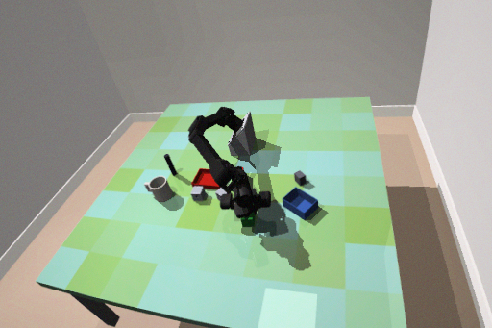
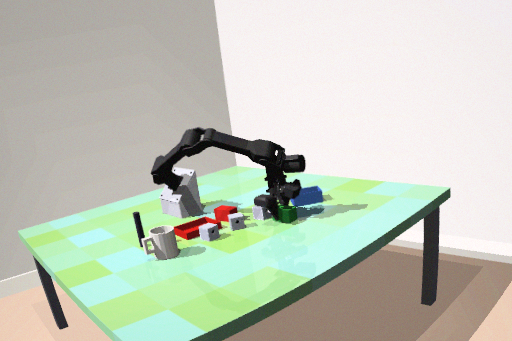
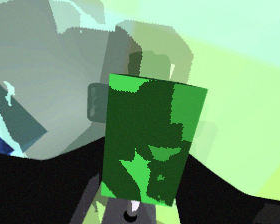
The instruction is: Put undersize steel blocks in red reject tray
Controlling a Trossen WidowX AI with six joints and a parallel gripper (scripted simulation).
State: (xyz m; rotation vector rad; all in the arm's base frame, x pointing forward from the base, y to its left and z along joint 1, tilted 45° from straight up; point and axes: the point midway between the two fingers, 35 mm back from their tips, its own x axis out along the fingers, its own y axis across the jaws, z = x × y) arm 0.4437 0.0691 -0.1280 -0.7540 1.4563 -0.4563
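Gripping, the pincer [image 1: 246,214] [image 2: 281,208] [image 3: 143,141] clasps the green gauge [image 1: 248,221] [image 2: 288,214] [image 3: 147,135].

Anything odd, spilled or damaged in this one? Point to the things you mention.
Nothing looks spilled, tipped or damaged: the mug [image 1: 162,190] [image 2: 164,244] is upright, and the red reject tray [image 1: 204,179] [image 2: 186,233] and blue tray [image 1: 301,204] [image 2: 307,196] sit level.

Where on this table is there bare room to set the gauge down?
There is open surface right of the blue tray, out to the table edge, and a wide stretch between the mug and the near edge. It is crowded around the red tray, with steel blocks beside it.
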